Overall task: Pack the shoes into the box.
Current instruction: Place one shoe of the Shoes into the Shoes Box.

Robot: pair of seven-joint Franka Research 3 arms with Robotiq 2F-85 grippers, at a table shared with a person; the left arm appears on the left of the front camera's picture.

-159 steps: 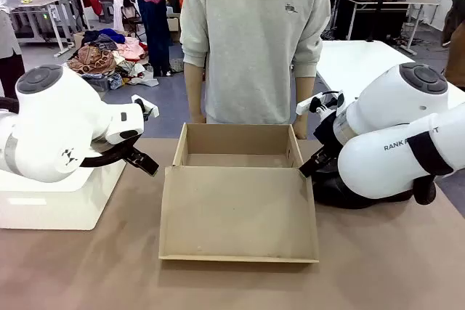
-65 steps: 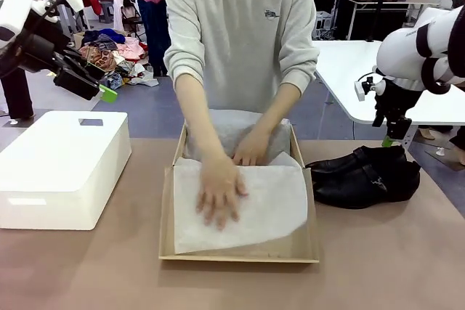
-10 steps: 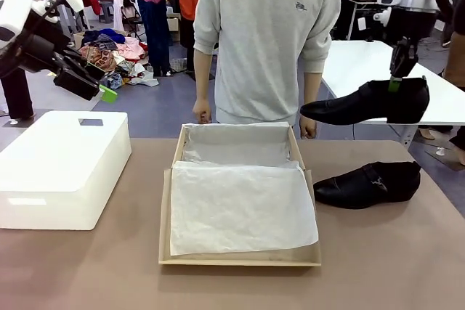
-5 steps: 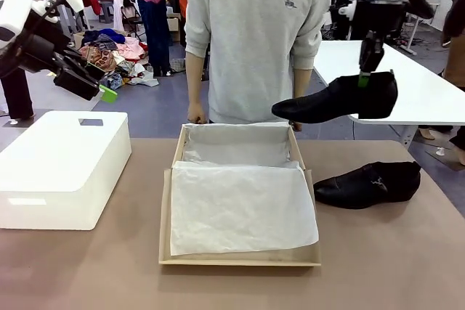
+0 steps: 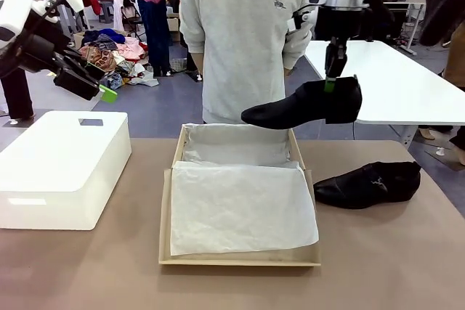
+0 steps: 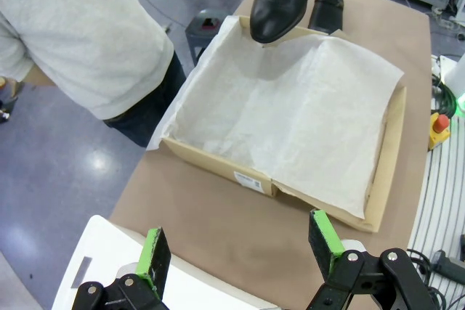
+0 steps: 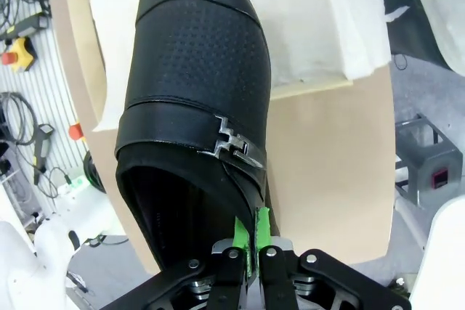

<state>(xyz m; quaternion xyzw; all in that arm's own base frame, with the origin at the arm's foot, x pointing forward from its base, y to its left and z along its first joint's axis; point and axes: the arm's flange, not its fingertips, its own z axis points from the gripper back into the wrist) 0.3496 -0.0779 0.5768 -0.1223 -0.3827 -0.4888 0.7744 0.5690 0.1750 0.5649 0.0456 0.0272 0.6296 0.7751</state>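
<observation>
Front view: right pincer (image 5: 330,85) clamps one shoe (image 5: 298,107) by its heel, aloft over the box (image 5: 166,208). Off aside, left pincer (image 6: 240,248) gapes — empty.

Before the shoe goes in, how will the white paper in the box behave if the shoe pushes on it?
The paper looks thin and floppy: it is creased and follows the box walls. It is probably very light, so the shoe in the right gripper could drag or bunch it.

Right arm (image 5: 340,5) aloft, jaws clamped (left arm (image 5: 22,19): jaws wide)
</observation>
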